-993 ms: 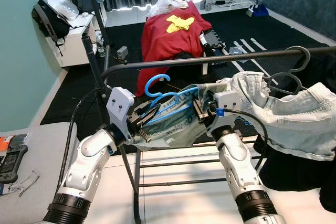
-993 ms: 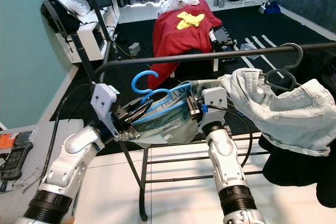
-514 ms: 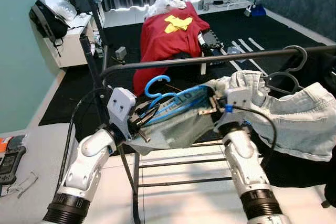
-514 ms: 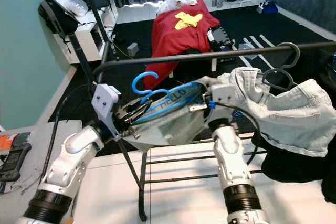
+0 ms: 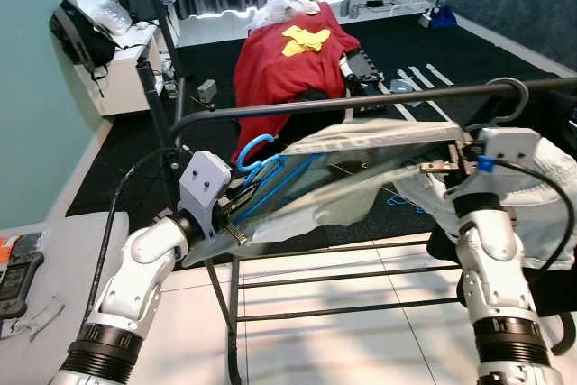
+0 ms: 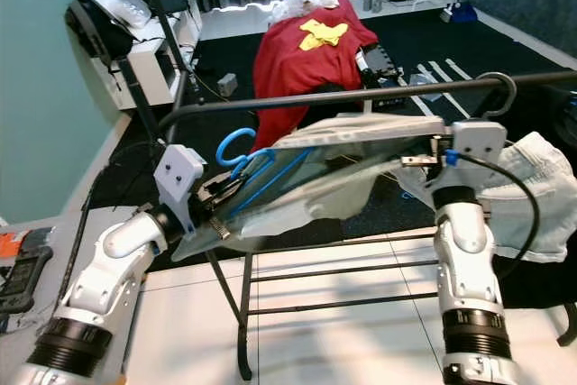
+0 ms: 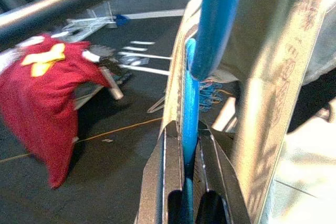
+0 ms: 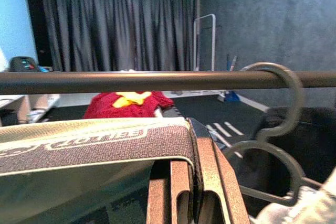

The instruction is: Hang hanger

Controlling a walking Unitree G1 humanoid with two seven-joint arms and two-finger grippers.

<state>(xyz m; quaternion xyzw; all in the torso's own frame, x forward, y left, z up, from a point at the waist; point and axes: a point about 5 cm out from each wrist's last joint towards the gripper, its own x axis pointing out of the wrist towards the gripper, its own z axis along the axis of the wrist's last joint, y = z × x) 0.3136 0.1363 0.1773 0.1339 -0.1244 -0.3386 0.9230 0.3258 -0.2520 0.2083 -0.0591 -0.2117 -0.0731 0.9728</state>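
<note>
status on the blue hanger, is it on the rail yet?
Not yet. Under way: the garment is being pulled onto the blue hanger. In hand: the left gripper clamps the hanger's blue bar, and the right gripper pinches the garment's waistband, stretching it out below the rail. Left: the blue hook sits under the rail and must go over it, beside the grey hanger.

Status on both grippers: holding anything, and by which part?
Left gripper is shut on the blue hanger, gripping its bar below the hook. Right gripper is shut on the garment, pinching its printed waistband edge.
</note>
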